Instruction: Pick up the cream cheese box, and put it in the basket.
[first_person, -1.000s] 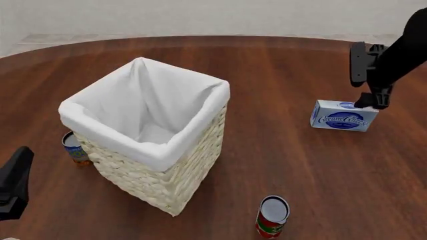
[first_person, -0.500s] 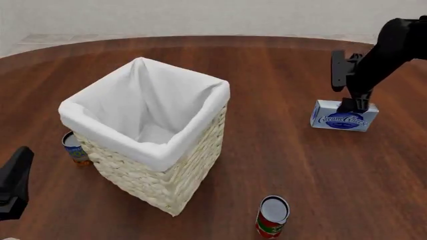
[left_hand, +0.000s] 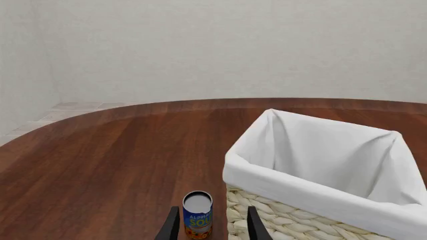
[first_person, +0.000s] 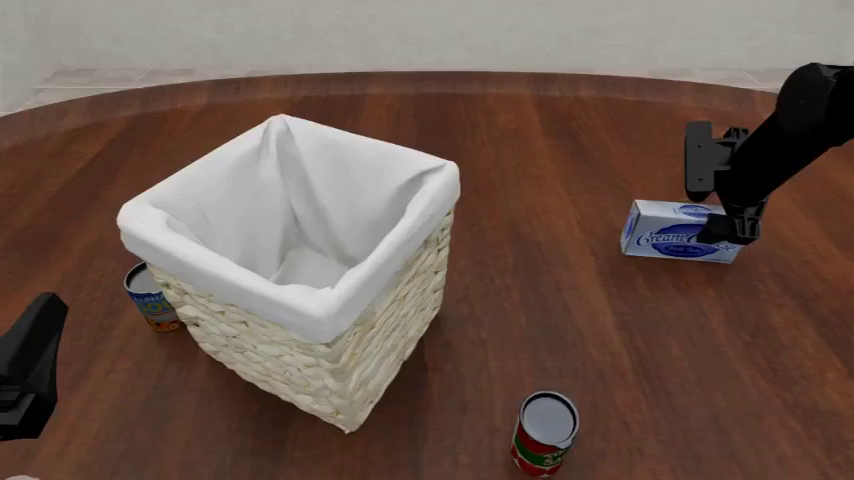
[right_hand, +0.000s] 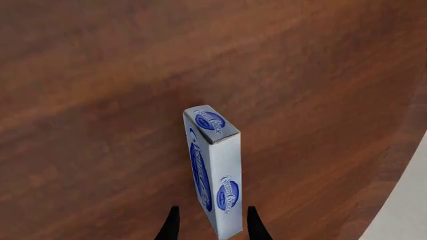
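1. The right gripper (first_person: 731, 228) hangs over the right-hand end of the cream cheese box (first_person: 678, 232), fingers pointing down at it. In the right wrist view the two fingertips (right_hand: 171, 226) stand either side of the box's near end, apart, with the box (right_hand: 215, 177) running between them and straight ahead. Judged spread and not yet pinching; whether the pads touch the carton cannot be told.
2. The box sits on the table (first_person: 574, 160), directly below and ahead of the right gripper. Its long axis runs along the finger direction, so the fingers straddle its thin width. That is the relation the grasp turns on: the narrow dimension lies between the fingers.
3. The basket (first_person: 320, 345) stands well apart from the box, off to the right gripper's left. The carry will have to go that way and up over the cloth rim.
4. The right arm is the nearer one by far. The left gripper (left_hand: 212, 227) is low near the basket, fingers parted around nothing, a blue can (left_hand: 197, 215) just ahead of them.
5. Versus half a second ago: the right gripper has shifted towards the box's right end and sits a little lower against it. A second ago it was further right still, at the box's top right corner. Box, basket and both cans, including the red one (first_person: 545, 432), have not moved.
6. Likely next step: close on the box, then lift.
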